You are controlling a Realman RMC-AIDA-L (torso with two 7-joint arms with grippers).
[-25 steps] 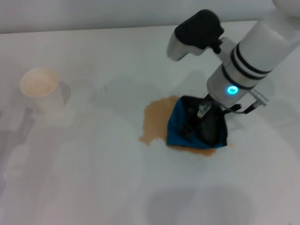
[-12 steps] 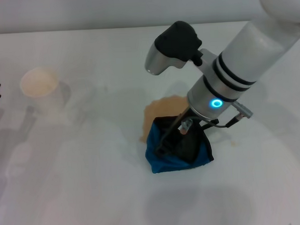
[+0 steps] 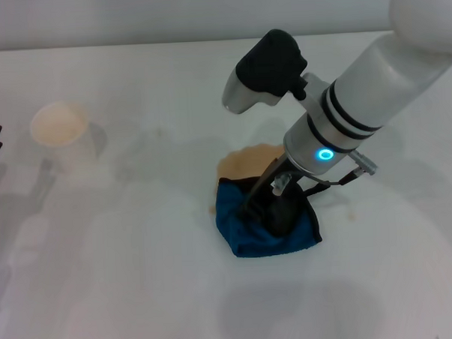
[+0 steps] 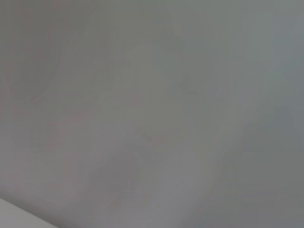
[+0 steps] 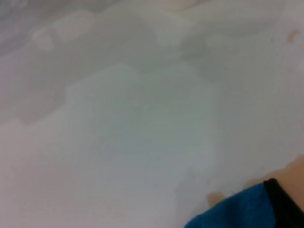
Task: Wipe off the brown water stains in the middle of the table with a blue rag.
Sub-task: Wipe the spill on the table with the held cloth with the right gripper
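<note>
One soft, limp rag [image 3: 267, 226] lies bunched at frame centre on the desk [image 3: 141, 278], covering the lower stain [image 3: 244, 163], pinned under the right gripper [image 3: 276, 211], which clamps its middle folds, likely the surest hold.

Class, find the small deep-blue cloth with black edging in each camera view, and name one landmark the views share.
Head view: the blue rag lies mid-table under the right gripper.
Left wrist view: not in it.
Right wrist view: only a corner of the rag, at the picture's edge.
Shared landmark: the brown water stains bordering the rag.
</note>
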